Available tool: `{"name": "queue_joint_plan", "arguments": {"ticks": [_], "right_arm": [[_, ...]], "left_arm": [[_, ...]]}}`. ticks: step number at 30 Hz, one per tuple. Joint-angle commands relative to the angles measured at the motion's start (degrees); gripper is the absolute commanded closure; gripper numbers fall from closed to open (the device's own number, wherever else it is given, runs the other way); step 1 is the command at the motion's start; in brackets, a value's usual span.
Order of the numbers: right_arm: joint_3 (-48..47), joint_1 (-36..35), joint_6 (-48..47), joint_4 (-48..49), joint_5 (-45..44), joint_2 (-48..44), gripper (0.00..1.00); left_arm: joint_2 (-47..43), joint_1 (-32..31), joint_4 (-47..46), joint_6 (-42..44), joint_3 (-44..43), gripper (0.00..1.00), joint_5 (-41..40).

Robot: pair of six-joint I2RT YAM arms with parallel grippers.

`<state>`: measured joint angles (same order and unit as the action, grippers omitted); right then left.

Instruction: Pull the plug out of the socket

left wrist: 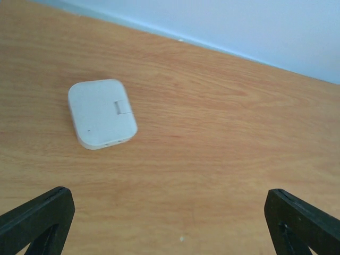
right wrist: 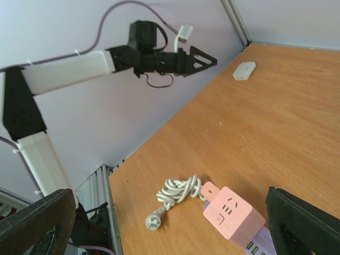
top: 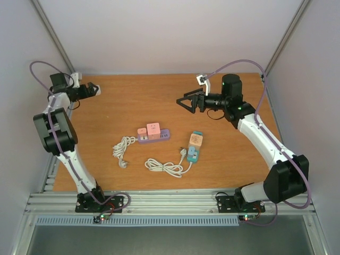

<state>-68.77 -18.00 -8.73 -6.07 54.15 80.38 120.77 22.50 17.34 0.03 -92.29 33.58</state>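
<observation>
We see a wooden worktop (top: pixel 159 101) filling the middle of the top view. The left arm (top: pixel 56 127) reaches to the upper left corner, and the right arm (top: pixel 260 133) to the upper middle. The left fingers (left wrist: pixel 37 218) stand wide with only bare wood between them. The right fingers (right wrist: pixel 37 223) are spread just as wide and hold nothing.

At centre lies a purple socket strip (top: pixel 163 136) with two pink cubes (top: pixel 153 128) seated on it. To its right a teal socket strip (top: pixel 193 154) carries a peach cube (top: pixel 196 139). Each strip trails a coiled white cord (top: pixel 124 144).

A white plug block (left wrist: pixel 101 113), probably an adapter, lies flat in the upper left of the left wrist view, apart from the fingers. Any print on the cubes is too small for us to read.
</observation>
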Motion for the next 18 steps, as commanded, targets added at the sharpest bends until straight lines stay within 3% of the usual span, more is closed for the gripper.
{"name": "queue_joint_plan", "arguments": {"ticks": [1,10,13,18], "right_arm": [[1.46,-0.02,-6.25,-3.46,1.61,-2.10,0.01],[2.59,-0.10,-19.40,-10.83,3.08,-1.08,0.01],[2.77,-0.70,-24.49,-13.12,3.86,0.52,0.01],[1.93,-3.69,-34.08,-16.89,2.90,4.54,0.02]], "left_arm": [[-7.48,0.26,4.43,9.78,4.00,0.00,4.16],[-18.67,-0.66,18.89,26.19,11.10,0.00,13.86],[-20.39,-3.45,25.57,35.25,12.88,0.00,14.87],[-26.72,-7.39,22.10,40.21,21.37,0.00,11.87]]}}
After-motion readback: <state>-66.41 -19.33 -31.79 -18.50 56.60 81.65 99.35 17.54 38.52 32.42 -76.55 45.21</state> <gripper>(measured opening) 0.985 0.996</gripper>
